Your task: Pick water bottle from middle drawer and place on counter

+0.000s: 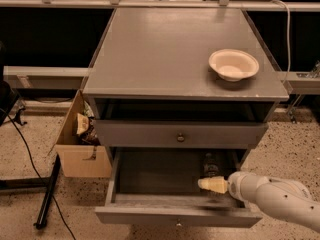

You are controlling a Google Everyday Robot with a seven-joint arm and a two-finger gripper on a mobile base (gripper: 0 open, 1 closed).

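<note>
claw [212, 185] in middle drawer [150, 176], right front | water bottle [210, 164] just behind it | grip: open, empty

A speckled terrazzo floor [300, 149] lies under dim, warm light. Behind the grey bench [150, 54] a pale rail [150, 4] runs above deep shadow. An open cardboard box [80, 156] stands just beside the bench's left side, near a leaning black pole [48, 194]. The hand [212, 184] sits low at right, inside the bench's open lower drawer [175, 216].
</note>
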